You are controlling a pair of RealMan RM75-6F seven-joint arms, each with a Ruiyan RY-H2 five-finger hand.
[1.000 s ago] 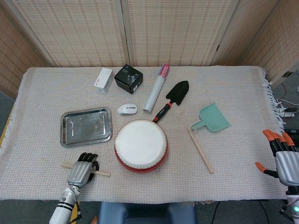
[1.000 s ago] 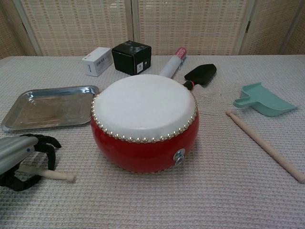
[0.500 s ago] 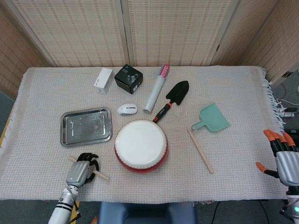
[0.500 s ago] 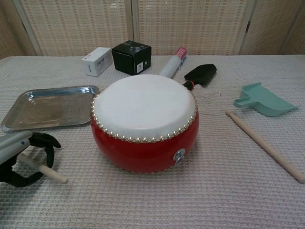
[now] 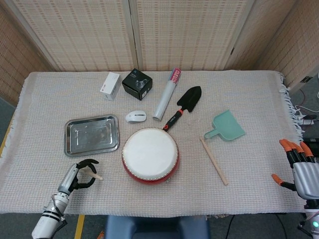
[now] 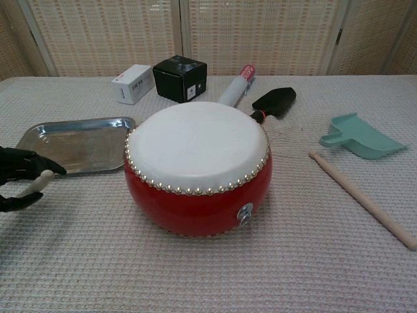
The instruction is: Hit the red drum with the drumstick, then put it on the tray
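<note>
The red drum (image 5: 150, 154) with its white skin stands at the front middle of the table, shown close up as the drum (image 6: 197, 166) in the chest view. My left hand (image 5: 75, 177) is front left of it and grips a wooden drumstick (image 5: 97, 177), raised off the cloth; only the tip shows past the fingers. In the chest view that hand (image 6: 16, 182) sits at the left edge with the stick's tip (image 6: 38, 183) pointing right. The steel tray (image 5: 91, 134) lies just behind the hand. My right hand (image 5: 299, 167) hangs open off the table's right edge.
A second drumstick (image 5: 214, 161) lies right of the drum beside a teal scoop (image 5: 227, 125). Behind the drum are a black trowel (image 5: 185, 104), a white tube (image 5: 167, 94), a mouse (image 5: 135, 116), a black box (image 5: 137, 83) and a white box (image 5: 110, 85).
My left hand has lifted the drumstick off the cloth; the stick has swung from lying crosswise to pointing at the drum. The right hand is still.
</note>
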